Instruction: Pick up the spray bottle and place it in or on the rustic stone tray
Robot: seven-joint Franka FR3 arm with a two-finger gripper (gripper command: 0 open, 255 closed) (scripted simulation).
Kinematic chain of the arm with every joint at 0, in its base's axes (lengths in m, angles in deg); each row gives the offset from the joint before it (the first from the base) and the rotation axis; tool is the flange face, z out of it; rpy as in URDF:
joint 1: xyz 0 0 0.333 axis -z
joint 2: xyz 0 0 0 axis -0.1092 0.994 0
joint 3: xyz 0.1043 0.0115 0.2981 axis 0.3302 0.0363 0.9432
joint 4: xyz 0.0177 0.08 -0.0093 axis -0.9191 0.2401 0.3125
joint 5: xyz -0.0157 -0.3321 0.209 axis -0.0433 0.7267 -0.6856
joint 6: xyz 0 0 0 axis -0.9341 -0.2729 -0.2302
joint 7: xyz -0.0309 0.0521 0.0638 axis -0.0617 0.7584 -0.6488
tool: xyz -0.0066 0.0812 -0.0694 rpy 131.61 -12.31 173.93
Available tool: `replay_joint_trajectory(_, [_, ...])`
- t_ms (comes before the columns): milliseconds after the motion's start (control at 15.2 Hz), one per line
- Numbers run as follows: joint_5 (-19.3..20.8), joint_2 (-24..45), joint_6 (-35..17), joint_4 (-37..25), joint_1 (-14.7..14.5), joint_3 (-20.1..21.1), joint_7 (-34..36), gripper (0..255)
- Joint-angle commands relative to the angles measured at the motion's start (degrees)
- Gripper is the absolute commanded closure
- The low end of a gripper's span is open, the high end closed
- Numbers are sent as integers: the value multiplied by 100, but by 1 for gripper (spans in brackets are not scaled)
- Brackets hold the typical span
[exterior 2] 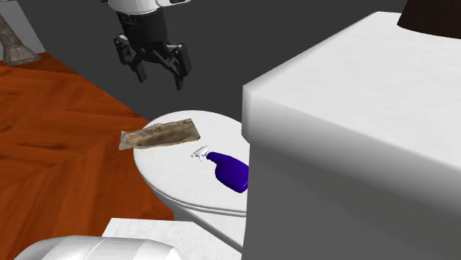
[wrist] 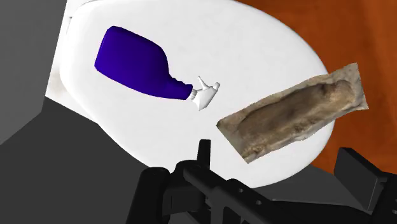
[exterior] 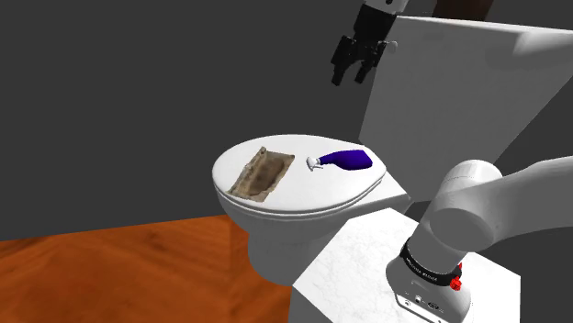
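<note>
The tool [exterior: 352, 75] hangs high above the toilet, up in front of the white tank [exterior: 441, 83]. Its two black fingers are spread wide with nothing between them. The second exterior view shows the same: the tool [exterior 2: 157, 75] is well clear of everything below, its fingers splayed and pointing down. The spray bottle [exterior: 344, 160] lies on its side on the closed white toilet lid [exterior: 321, 188], on the part of the lid nearest the tank. It has a deep blue body and a small white trigger head, and the head points toward the tray [exterior: 262, 172]. The tray is a flat, oblong, rough brown slab lying on the same lid, to the shoulder view's left of the bottle and farther from the tank. The two are near each other but apart, with a strip of bare lid between the trigger head and the tray's nearest edge. In the second exterior view the tray [exterior 2: 161, 134] has its far end reaching just past the rim of the lid, and the bottle [exterior 2: 229, 170] sits close against the tank's front. In the wrist view the bottle [wrist: 137, 63] and the tray [wrist: 296, 111] both lie beyond the fingers. A reddish wooden floor [exterior: 110, 275] lies around the toilet, and the stand [exterior: 358, 266] has a pale marbled top.
</note>
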Motion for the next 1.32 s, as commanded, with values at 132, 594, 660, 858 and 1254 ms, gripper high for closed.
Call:
replay_joint_trajectory(132, [144, 4, -237, 324, -104, -176, -493, 0])
replay_joint_trajectory(594, [722, 290, -1152, 1234, -412, -855, -2205, 0])
replay_joint_trajectory(660, [811, 369, -1297, 1335, -450, -959, -2448, 0])
replay_joint_trajectory(858, [1077, 671, -1760, 1591, -558, -1277, -3175, 0])
replay_joint_trajectory(1254, [1567, 1569, -2801, 1881, -799, -1948, -4611, 0])
